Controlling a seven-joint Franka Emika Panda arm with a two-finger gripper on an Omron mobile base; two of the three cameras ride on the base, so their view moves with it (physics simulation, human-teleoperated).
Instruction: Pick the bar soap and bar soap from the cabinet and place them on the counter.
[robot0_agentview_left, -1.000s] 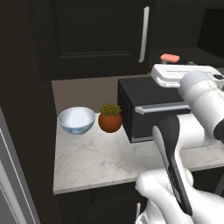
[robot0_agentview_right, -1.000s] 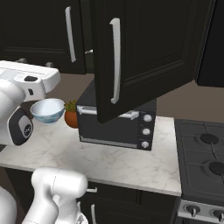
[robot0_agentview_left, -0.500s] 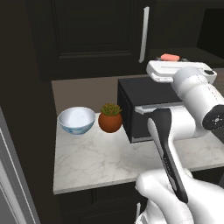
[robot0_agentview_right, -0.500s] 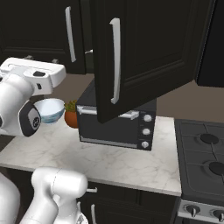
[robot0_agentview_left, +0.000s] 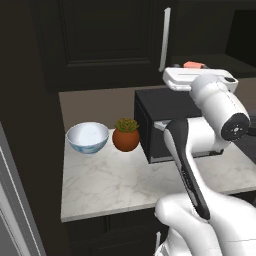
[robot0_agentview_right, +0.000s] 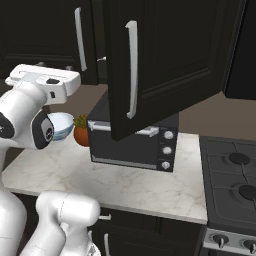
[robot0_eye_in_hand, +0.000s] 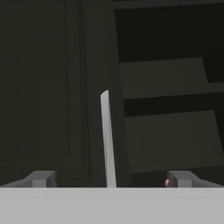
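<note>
A: How are the fingers (robot0_eye_in_hand: 41, 178)?
B: Spread wide, holding nothing, facing the cabinet (robot0_eye_in_hand: 48, 83).
A: The bar soap (robot0_agentview_left: 193, 65)?
B: On the open cabinet's shelf, above the toaster oven (robot0_agentview_left: 160, 112).

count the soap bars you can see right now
1: a pink bar soap sits on the open cabinet shelf, just behind the robot's hand in the left base view. A second may be hidden by the hand.
</note>
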